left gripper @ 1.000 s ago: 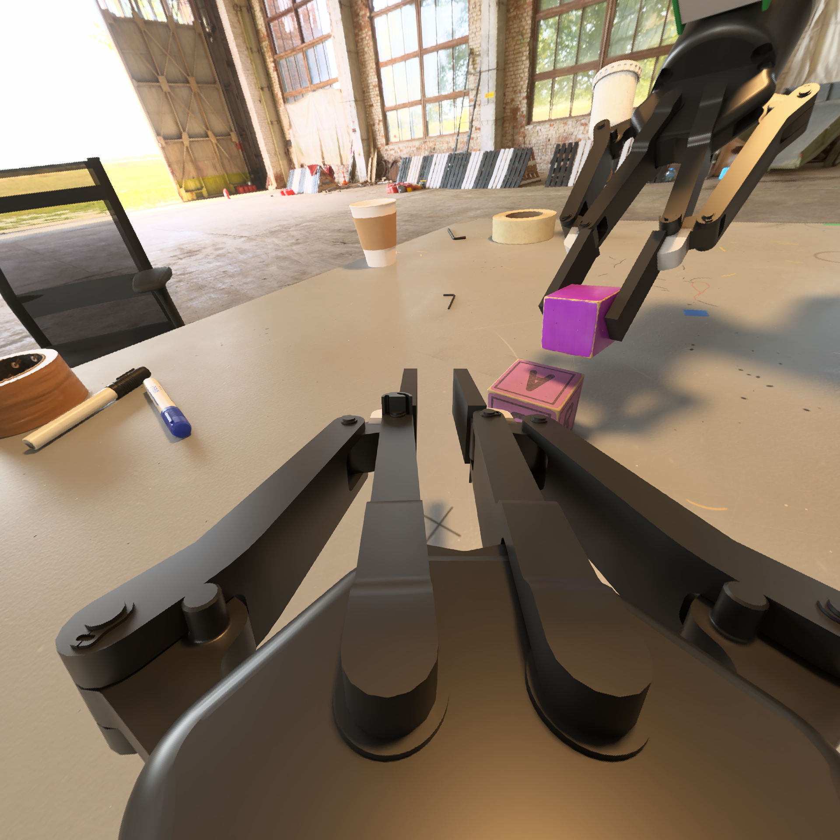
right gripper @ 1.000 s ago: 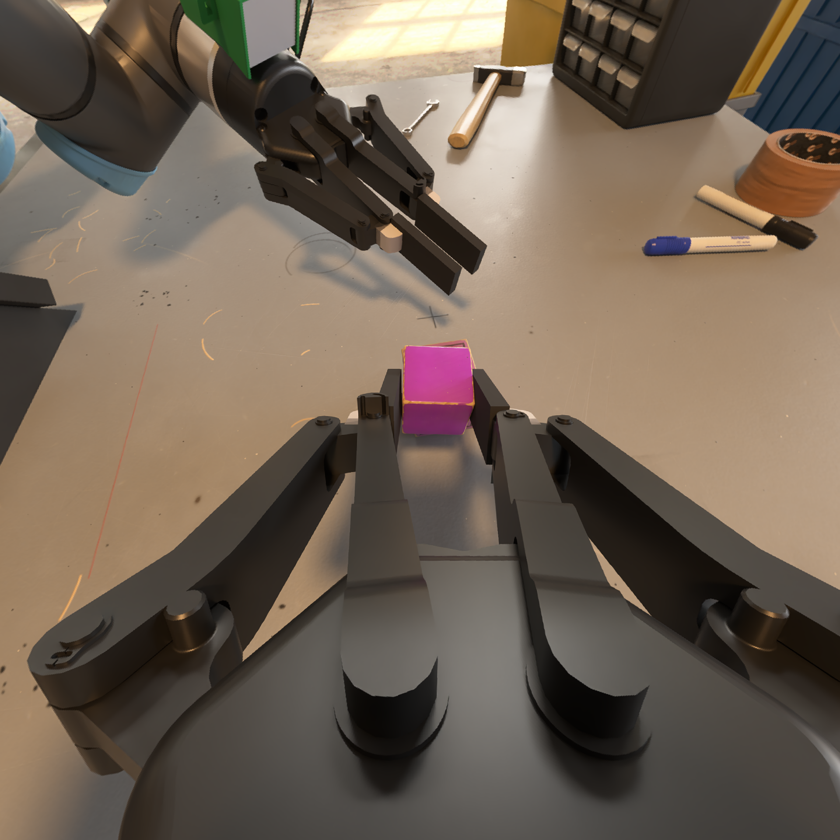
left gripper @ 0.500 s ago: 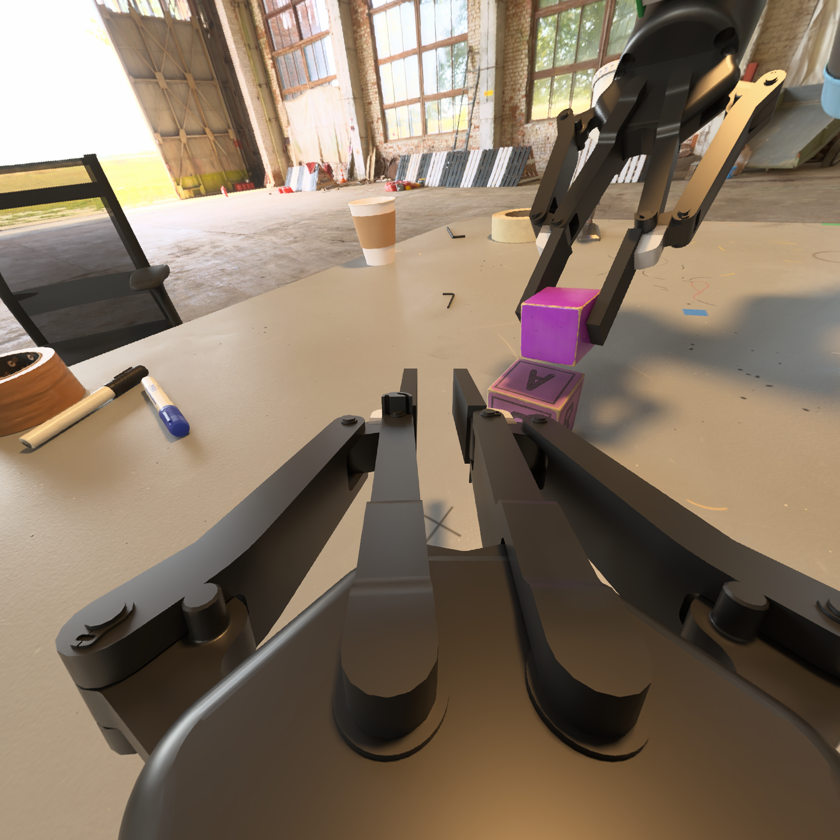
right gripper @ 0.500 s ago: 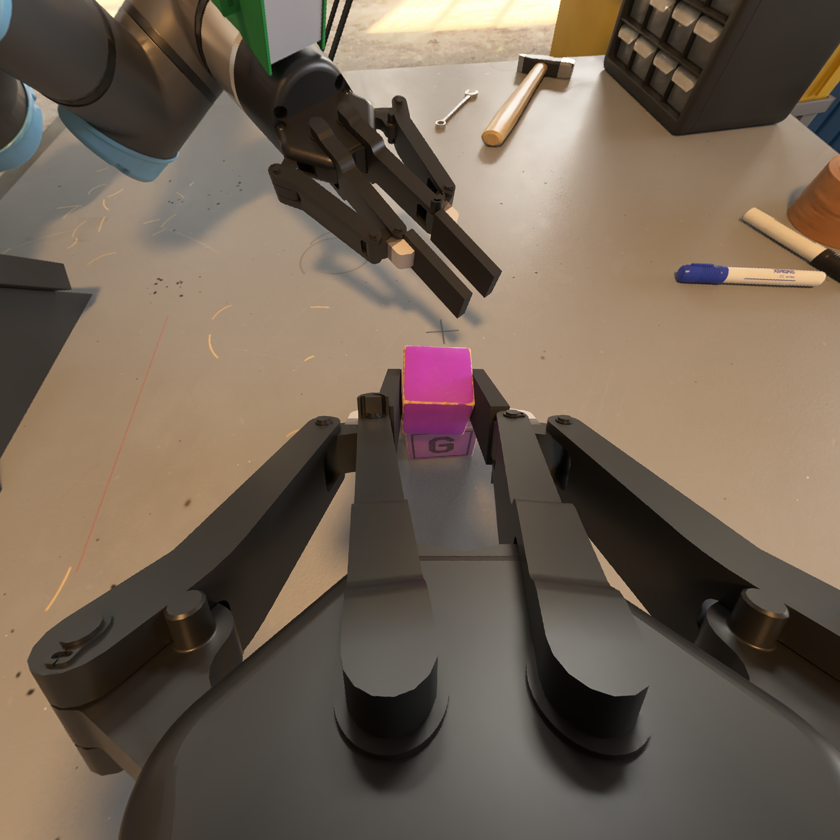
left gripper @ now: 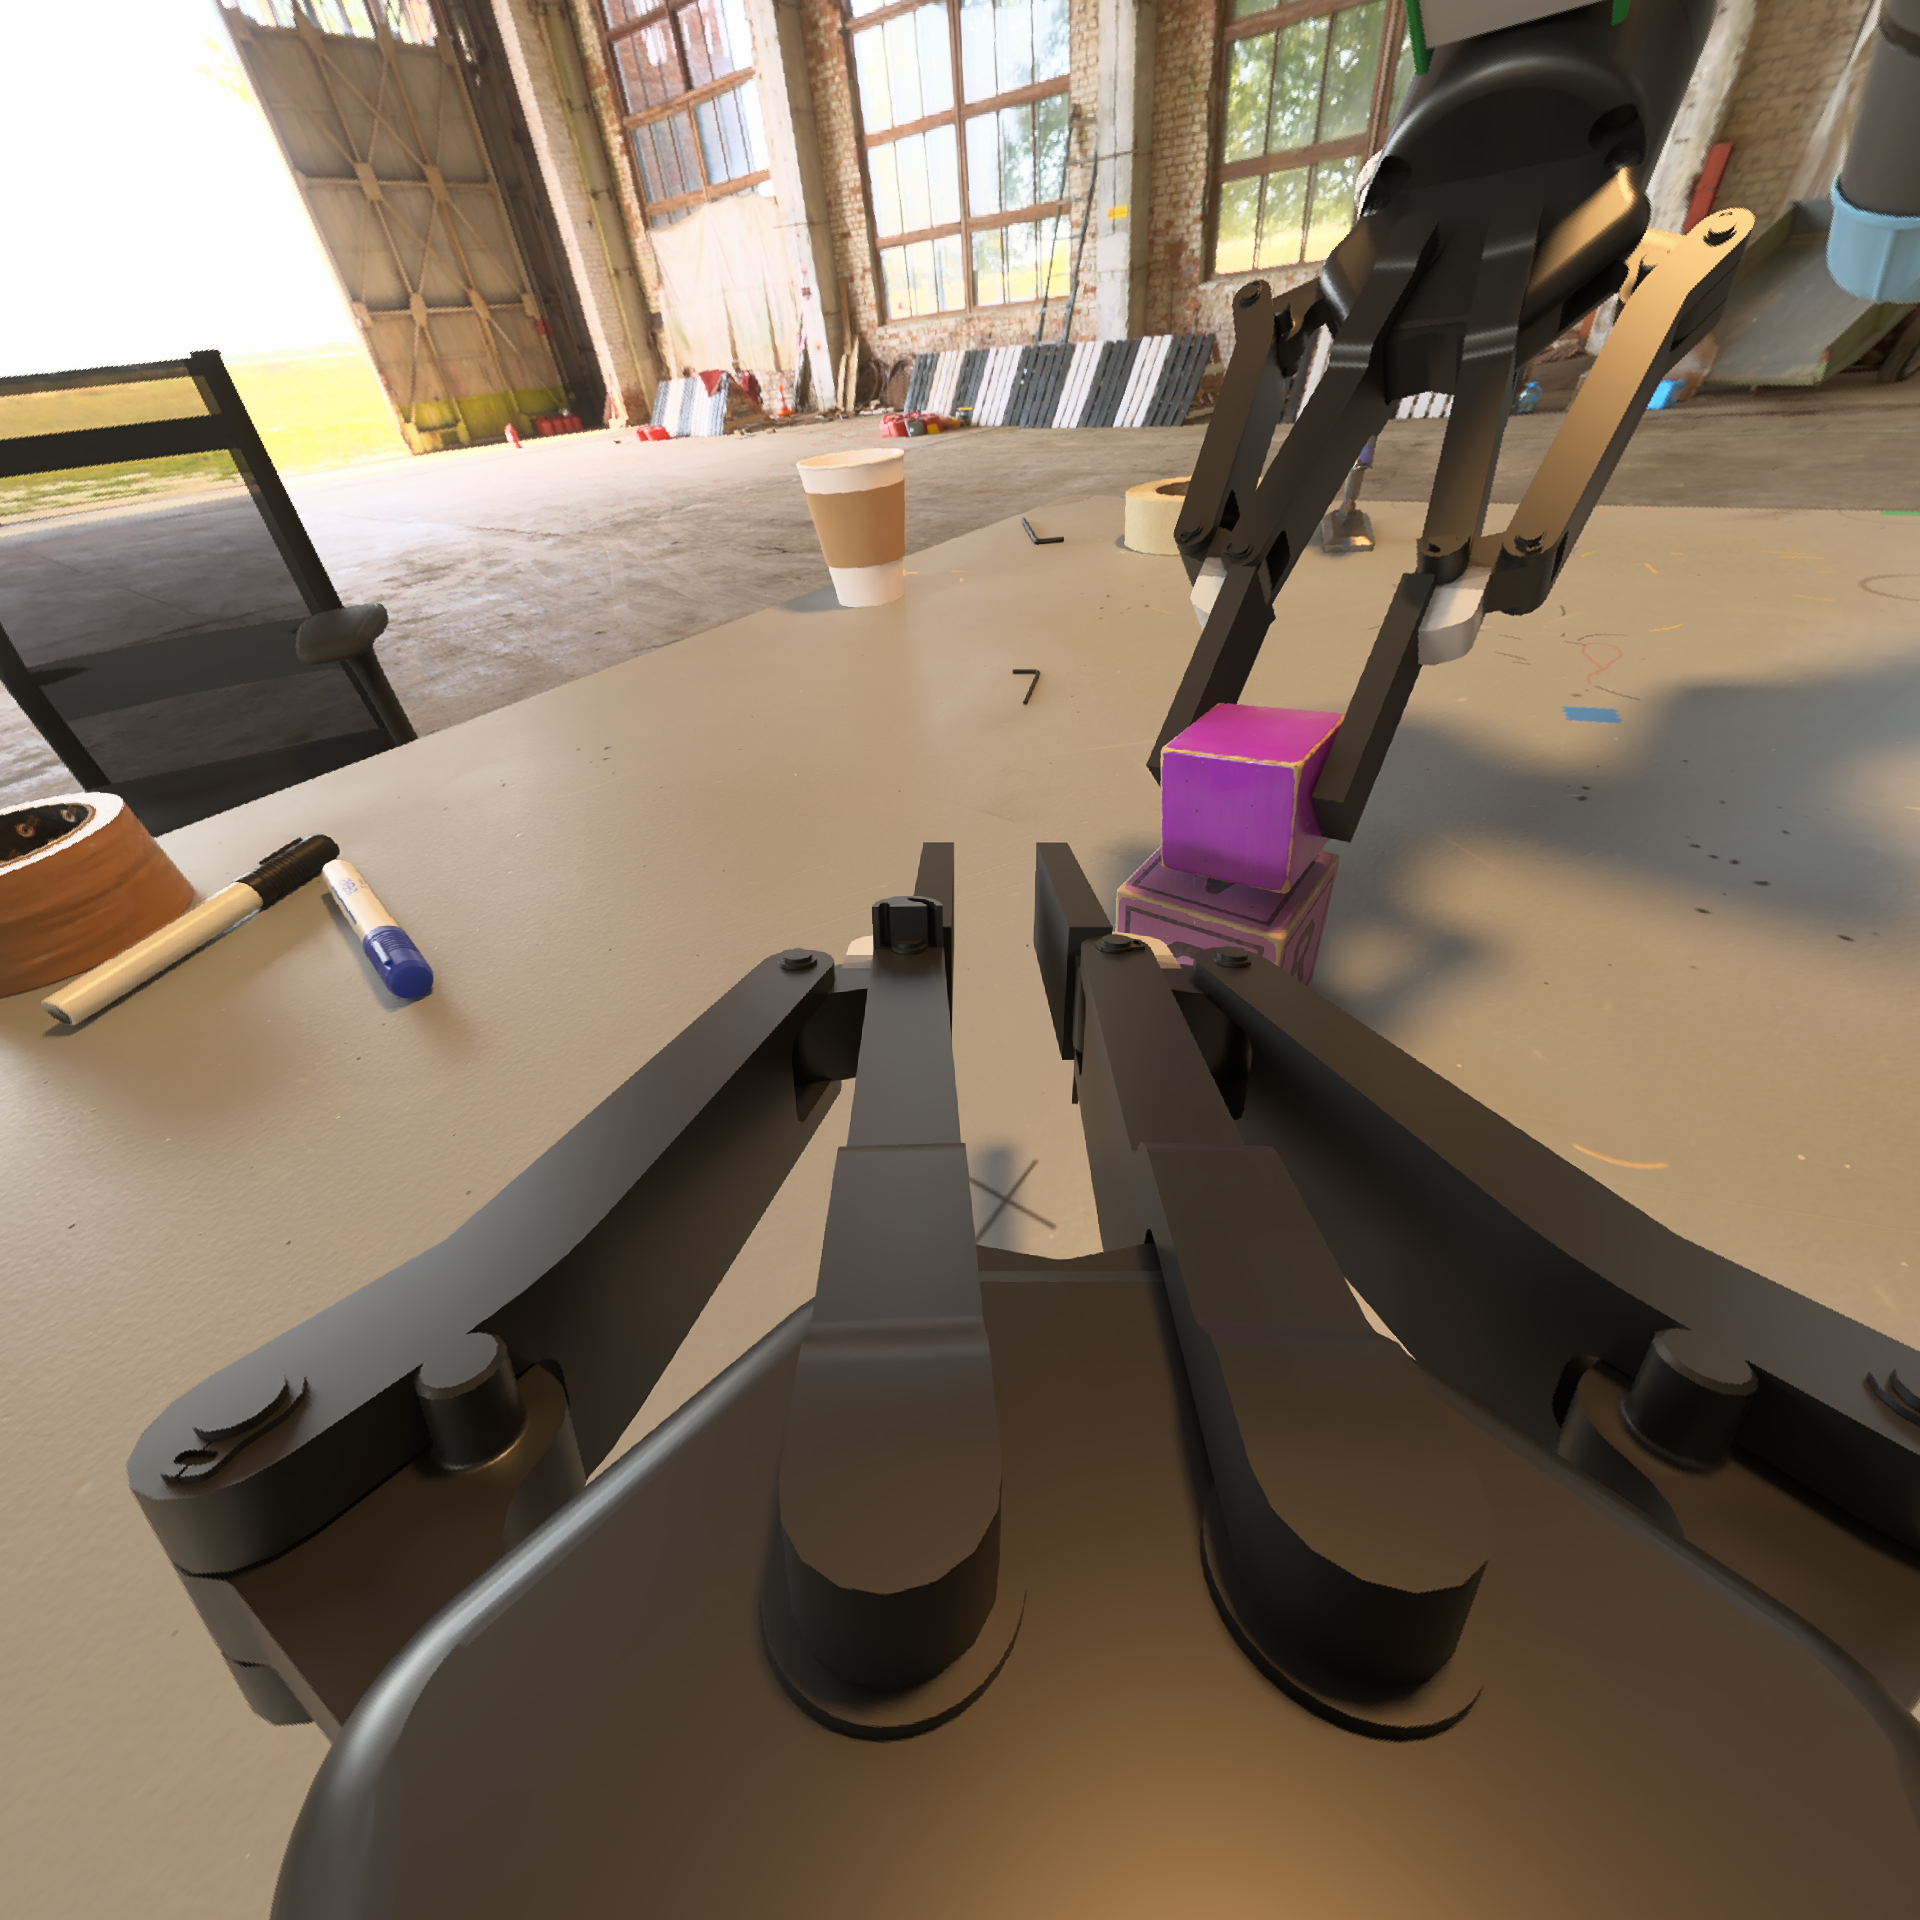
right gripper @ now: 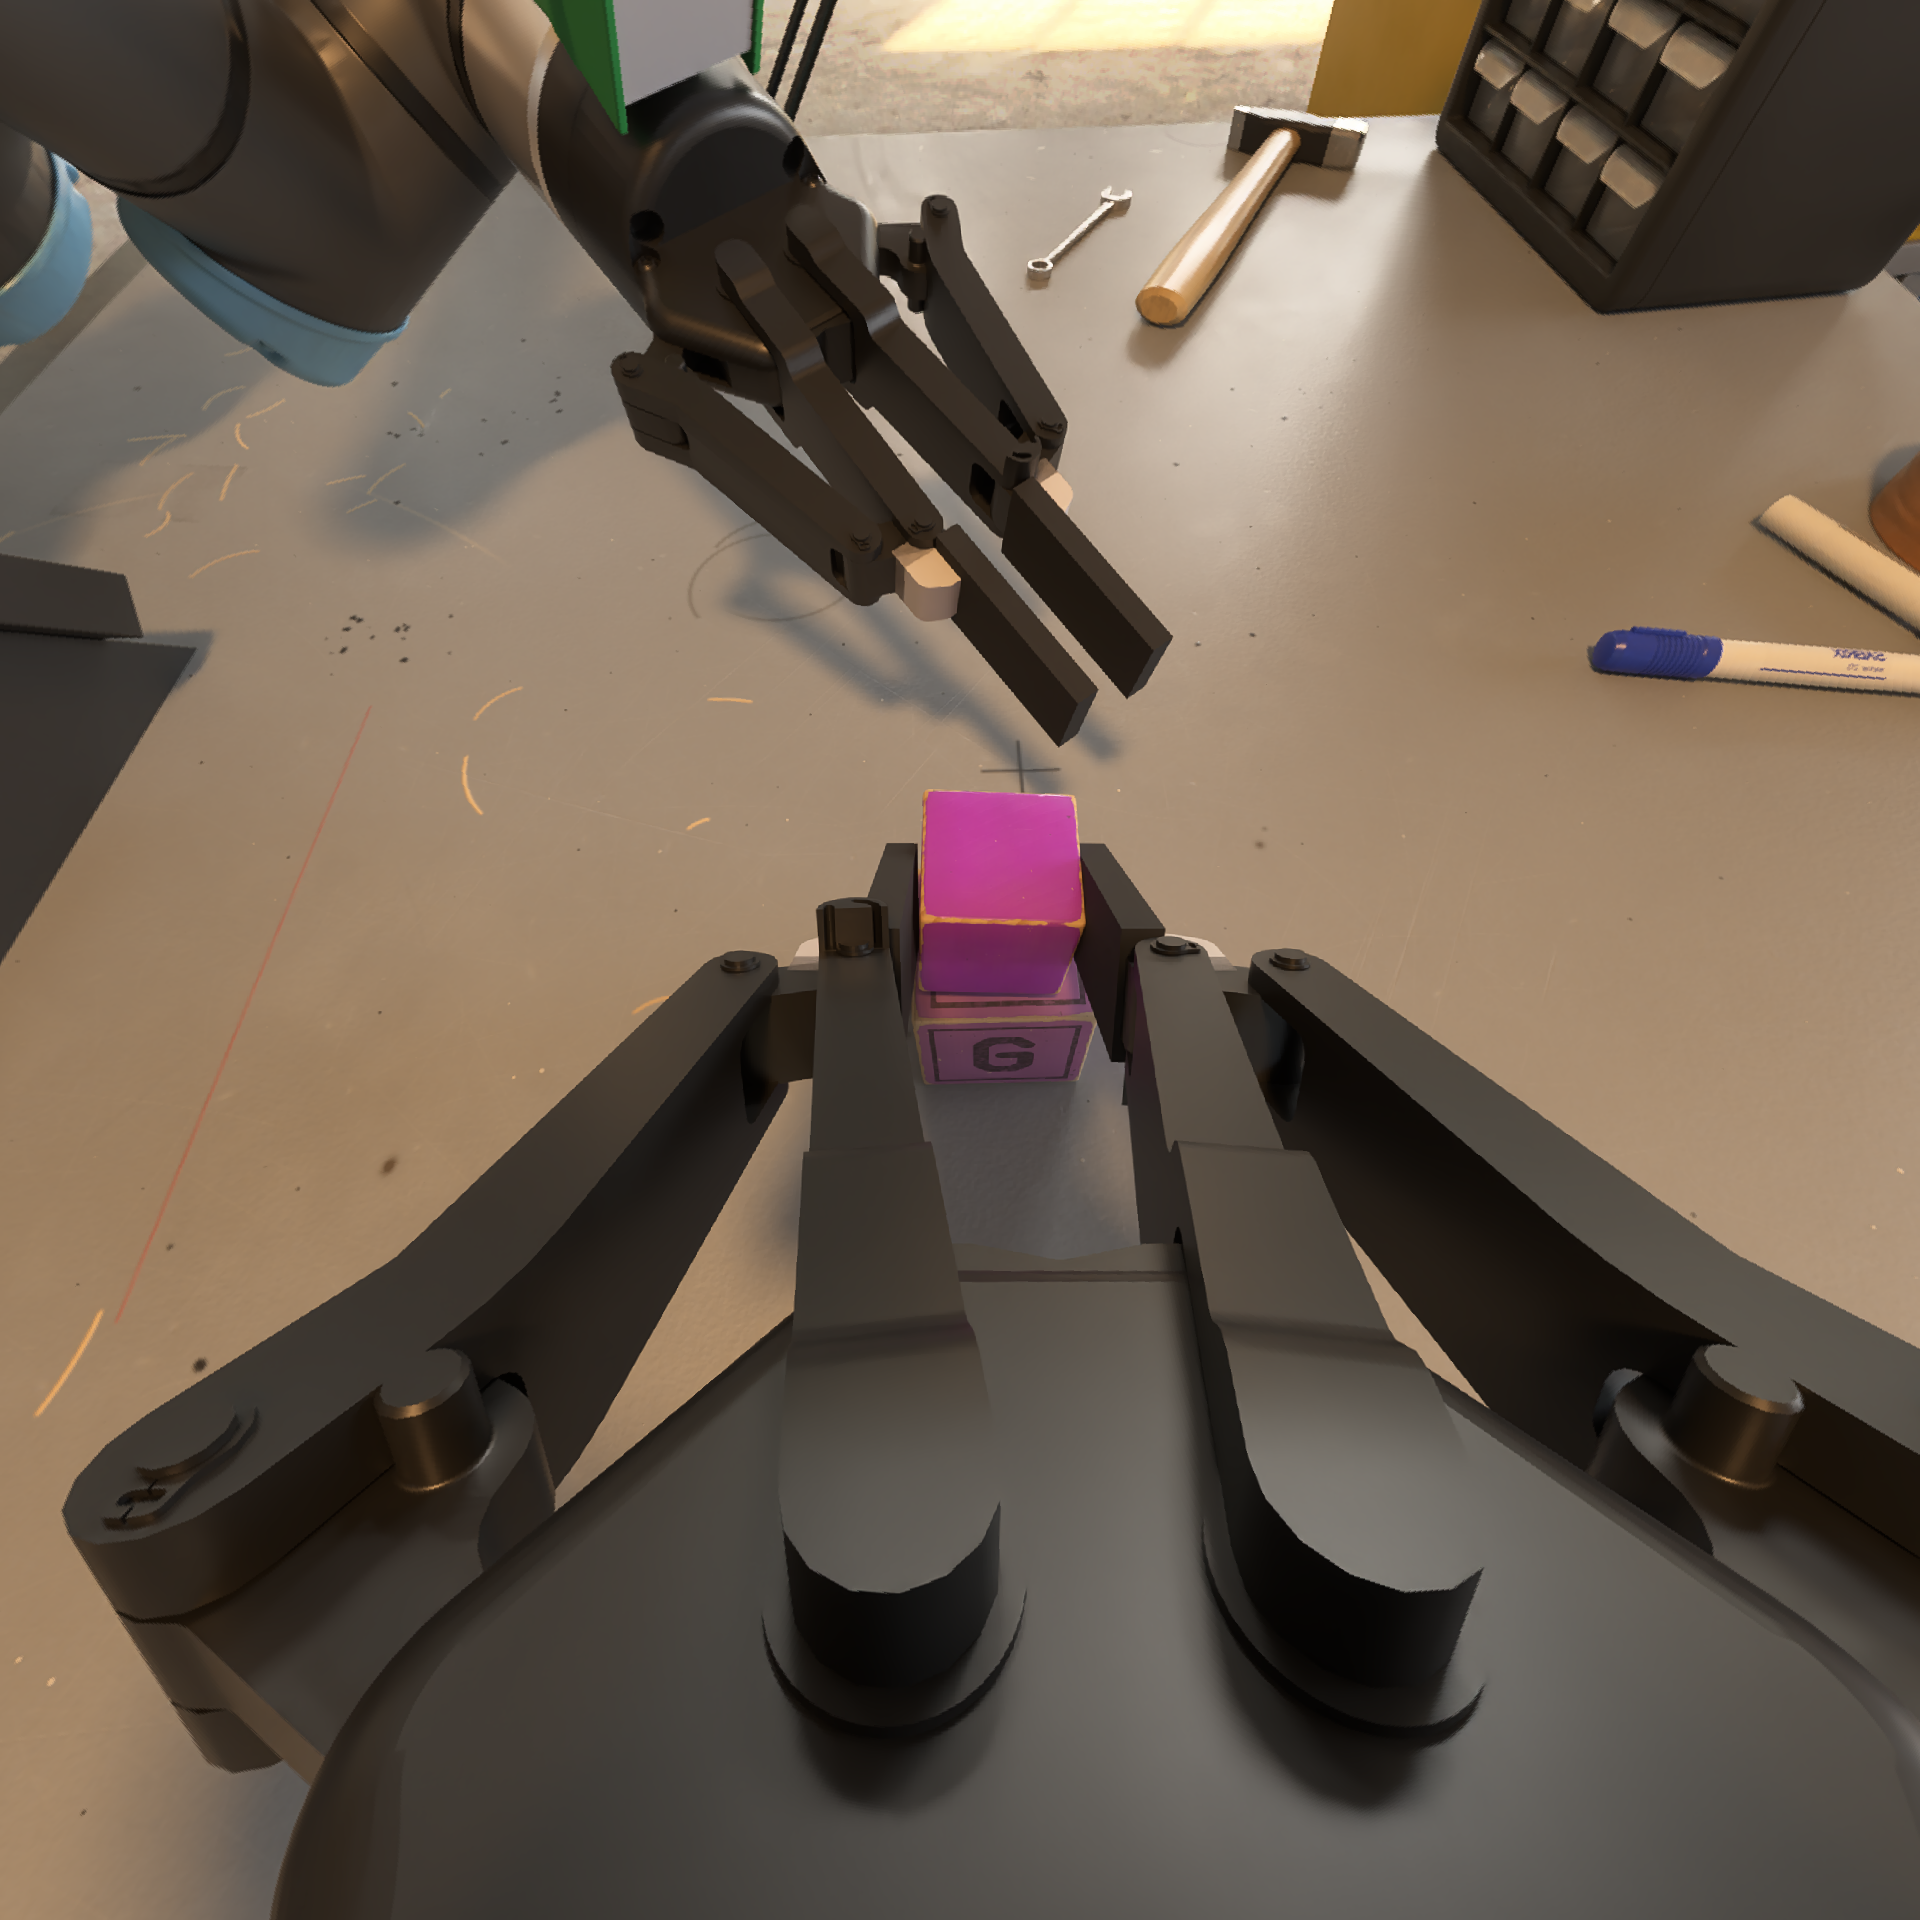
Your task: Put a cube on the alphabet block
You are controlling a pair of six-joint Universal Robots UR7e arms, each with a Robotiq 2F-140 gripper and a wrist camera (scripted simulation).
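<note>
The right gripper [right gripper: 1000, 914] is closed on the cube [right gripper: 1000, 883], a magenta one pinched between both fingers. The cube sits directly over the alphabet block [right gripper: 1003, 1044]; its underside looks to be touching the block's top or a hair above it, and the views do not settle which. In the left wrist view the cube [left gripper: 1242, 805] is turned slightly off square from the block [left gripper: 1221, 925] beneath it.

The left gripper [left gripper: 992, 904] holds nothing, its fingers narrowed to a slim gap, and it hangs over the table [left gripper: 623, 810] just beside the stack, pointing toward it.

Farther out, on one side lie a blue-capped marker [right gripper: 1756, 660], a black-capped marker [left gripper: 192, 940] and a brown tape roll [left gripper: 73, 894]. Past the left gripper are a hammer [right gripper: 1242, 218], a small wrench [right gripper: 1075, 234] and a dark drawer box [right gripper: 1662, 135]. On the opposite side stand a paper cup [left gripper: 857, 525] and a pale tape roll [left gripper: 1158, 514]. Nothing lies between the grippers and the stack.
</note>
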